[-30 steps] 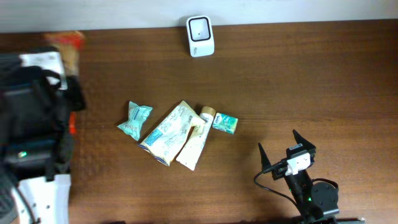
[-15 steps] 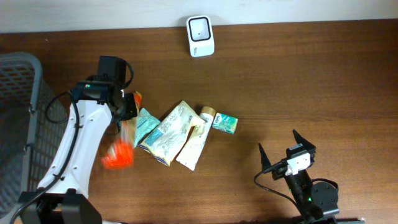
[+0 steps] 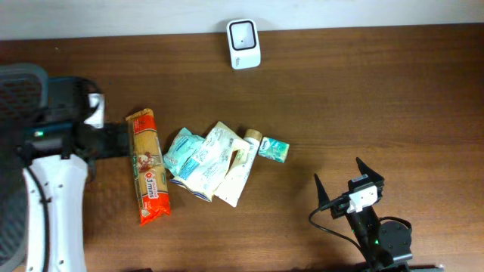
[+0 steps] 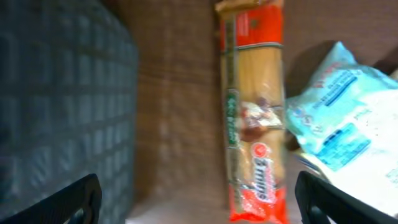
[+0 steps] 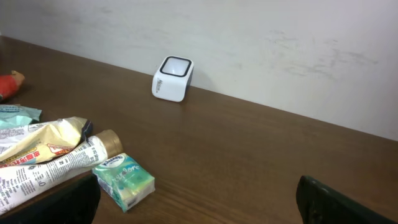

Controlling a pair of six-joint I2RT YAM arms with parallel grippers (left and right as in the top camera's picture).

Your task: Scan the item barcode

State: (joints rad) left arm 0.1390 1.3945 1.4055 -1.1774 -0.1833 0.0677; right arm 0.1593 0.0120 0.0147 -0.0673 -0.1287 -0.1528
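Note:
An orange and red spaghetti packet lies flat on the brown table, left of a pile of items; in the left wrist view the packet runs lengthwise below the camera. My left gripper hovers just left of it, open, gripping nothing. The pile holds a teal pouch, a cream packet, a tube and a green tissue pack. The white barcode scanner stands at the table's far edge, also seen in the right wrist view. My right gripper rests open near the front right.
A grey mesh basket sits at the table's left end, close beside my left arm, and fills the left of the left wrist view. A pale wall runs behind the scanner. The tissue pack lies just ahead of my right gripper.
My left arm swung the spaghetti packet from the basket side, released it left of the pile and drew back leftward with jaws opened. The teal pouch shifted right against the pile. Right arm unmoved.

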